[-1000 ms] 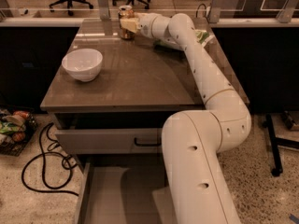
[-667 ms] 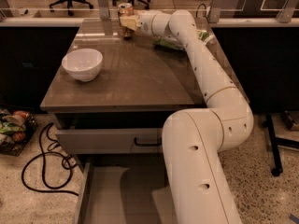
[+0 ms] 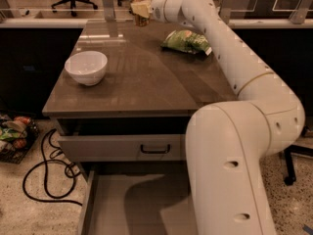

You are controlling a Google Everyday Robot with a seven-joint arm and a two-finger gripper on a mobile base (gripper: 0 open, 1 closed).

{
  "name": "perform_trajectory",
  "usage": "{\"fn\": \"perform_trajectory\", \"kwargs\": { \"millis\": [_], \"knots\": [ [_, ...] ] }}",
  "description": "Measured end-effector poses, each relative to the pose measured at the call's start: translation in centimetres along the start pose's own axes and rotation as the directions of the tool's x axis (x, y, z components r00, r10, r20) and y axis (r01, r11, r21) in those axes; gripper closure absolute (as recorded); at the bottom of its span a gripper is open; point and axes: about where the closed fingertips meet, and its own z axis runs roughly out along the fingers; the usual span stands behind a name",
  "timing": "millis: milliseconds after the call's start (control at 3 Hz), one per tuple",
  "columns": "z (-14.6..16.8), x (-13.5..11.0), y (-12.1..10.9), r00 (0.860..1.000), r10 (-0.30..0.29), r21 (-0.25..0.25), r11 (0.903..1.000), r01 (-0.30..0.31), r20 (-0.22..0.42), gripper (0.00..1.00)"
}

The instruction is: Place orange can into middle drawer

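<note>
Counted one orange can (image 3: 142,20), pinched tight in the gripper (image 3: 140,10) way out at the far edge of the tabletop (image 3: 142,82), a bit left of centre. Also spotted one white bowl (image 3: 86,66) on the left side and one green snack bag (image 3: 187,41) far right, print too small to read. Saw two drawers below: upper drawer (image 3: 117,148) with one black handle (image 3: 155,149), middle drawer (image 3: 107,214) pulled out at the near side, well apart from the can.
</note>
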Motion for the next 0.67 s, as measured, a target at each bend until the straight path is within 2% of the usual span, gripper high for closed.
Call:
{"fn": "perform_trajectory", "kwargs": {
  "millis": [333, 667],
  "knots": [
    [-4.9, -5.0, -0.1, 0.998, -0.039, 0.07, 0.9969, 0.036, 0.045, 1.0],
    [-11.1, -10.6, 0.8, 0.989, -0.087, 0.149, 0.9864, 0.069, 0.119, 1.0]
  ]
}}
